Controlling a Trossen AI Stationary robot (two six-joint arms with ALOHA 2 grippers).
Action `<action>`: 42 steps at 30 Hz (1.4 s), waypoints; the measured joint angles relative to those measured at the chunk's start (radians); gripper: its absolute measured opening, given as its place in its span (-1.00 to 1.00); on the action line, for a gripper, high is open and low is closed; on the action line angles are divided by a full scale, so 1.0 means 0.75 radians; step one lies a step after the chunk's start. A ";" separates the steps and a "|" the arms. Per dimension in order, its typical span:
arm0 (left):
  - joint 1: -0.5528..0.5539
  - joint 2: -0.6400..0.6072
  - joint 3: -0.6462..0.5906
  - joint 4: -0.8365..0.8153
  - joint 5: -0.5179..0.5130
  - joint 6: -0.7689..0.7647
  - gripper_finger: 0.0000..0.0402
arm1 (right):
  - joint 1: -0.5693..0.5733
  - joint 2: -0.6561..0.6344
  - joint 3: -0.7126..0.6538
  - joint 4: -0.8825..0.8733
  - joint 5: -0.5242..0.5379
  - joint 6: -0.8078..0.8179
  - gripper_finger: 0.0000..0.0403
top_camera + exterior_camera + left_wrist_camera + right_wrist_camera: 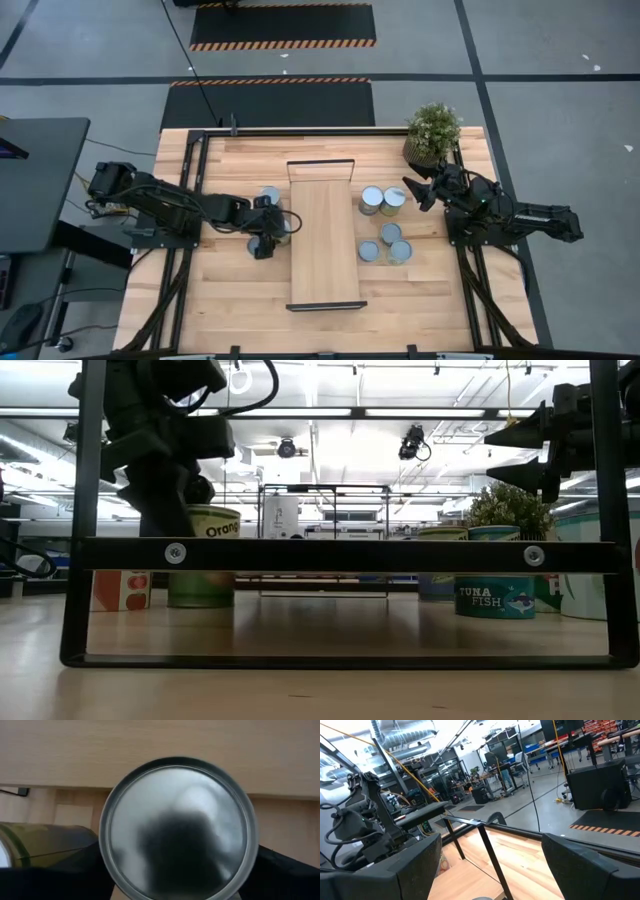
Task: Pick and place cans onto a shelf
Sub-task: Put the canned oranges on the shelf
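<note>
- Left claw (266, 243) clamped around a can (177, 827) on the tabletop (420, 300), just left of the shelf (323, 240).
- Right claw (412, 192) spread apart, raised near five cans (385, 225) right of shelf.

I am looking at a can (177, 827) with a shiny silver-grey lid. Another can (203, 556) is showing green sides with dark letters. A blue can (494, 598) is showing white words and a fish picture. The shelf (324, 240) is glowing light wood with black frames. My arms are looking dark.
</note>
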State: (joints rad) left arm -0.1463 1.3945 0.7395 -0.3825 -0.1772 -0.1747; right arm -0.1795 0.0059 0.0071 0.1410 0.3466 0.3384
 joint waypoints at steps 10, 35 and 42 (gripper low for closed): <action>0.000 -0.062 0.167 -0.282 0.027 -0.136 0.55 | 0.000 0.000 0.000 0.000 0.000 0.000 0.75; 0.298 0.503 0.880 -0.210 0.059 0.109 0.53 | 0.001 0.001 0.000 0.001 -0.010 0.000 0.75; 0.339 0.710 1.146 -0.347 0.061 0.191 0.53 | 0.001 0.001 0.000 0.000 -0.011 0.000 0.75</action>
State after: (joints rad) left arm 0.1081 1.9266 1.5991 -0.6425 -0.1313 -0.0312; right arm -0.1791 0.0063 0.0071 0.1413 0.3386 0.3382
